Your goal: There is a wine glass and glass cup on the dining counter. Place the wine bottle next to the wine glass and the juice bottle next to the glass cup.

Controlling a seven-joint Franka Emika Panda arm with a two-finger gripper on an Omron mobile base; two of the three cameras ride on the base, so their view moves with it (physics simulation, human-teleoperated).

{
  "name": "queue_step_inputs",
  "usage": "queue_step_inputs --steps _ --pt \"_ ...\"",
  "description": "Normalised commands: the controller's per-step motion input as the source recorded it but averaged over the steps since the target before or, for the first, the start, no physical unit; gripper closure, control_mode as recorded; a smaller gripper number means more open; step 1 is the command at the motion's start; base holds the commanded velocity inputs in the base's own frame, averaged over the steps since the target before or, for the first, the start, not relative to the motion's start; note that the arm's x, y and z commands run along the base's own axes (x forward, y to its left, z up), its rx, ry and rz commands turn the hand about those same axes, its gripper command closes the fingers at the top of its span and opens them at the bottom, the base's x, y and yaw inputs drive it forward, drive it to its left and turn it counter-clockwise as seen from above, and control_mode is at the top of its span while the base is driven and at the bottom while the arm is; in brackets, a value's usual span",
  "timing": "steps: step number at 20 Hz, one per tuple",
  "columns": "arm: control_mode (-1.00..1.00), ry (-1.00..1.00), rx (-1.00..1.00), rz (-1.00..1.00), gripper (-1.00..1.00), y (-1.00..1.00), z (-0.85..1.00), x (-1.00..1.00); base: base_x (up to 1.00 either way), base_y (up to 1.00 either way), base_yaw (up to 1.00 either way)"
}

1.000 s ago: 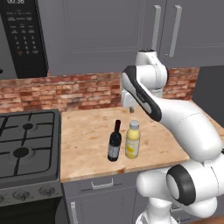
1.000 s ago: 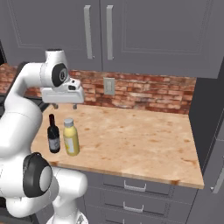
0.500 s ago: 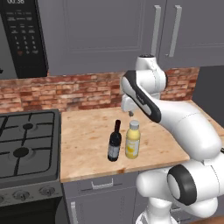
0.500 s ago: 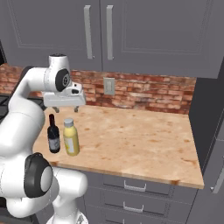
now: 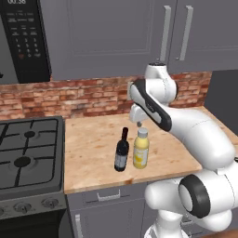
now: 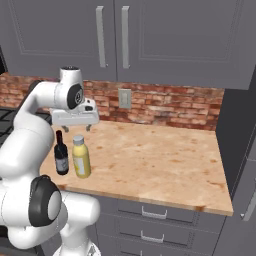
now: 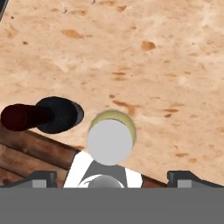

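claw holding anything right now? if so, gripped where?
Nothing is held. The claw hangs open above the counter, over the juice bottle and clear of its cap. The wine bottle stands beside the juice bottle, also untouched.

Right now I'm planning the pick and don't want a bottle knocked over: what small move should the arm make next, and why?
Probably lower straight down over the stout yellow juice bottle. The open gripper hangs above its pale cap, and the slim dark wine bottle stands upright close beside it, so a sideways approach might tip that one.
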Motion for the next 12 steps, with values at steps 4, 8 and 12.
queue_step_inputs --steps 4,8,12 --pt "-1.00 0.00 0.00 0.06 -1.00 0.01 -0.17 0.13 0.00 0.00 0.00" --pt "-1.00 0.00 0.00 0.05 -1.00 0.01 -0.16 0.07 0.00 0.00 0.00" --pt "-1.00 0.00 0.00 0.05 -1.00 0.00 -0.12 0.04 0.00 0.00 0.00"
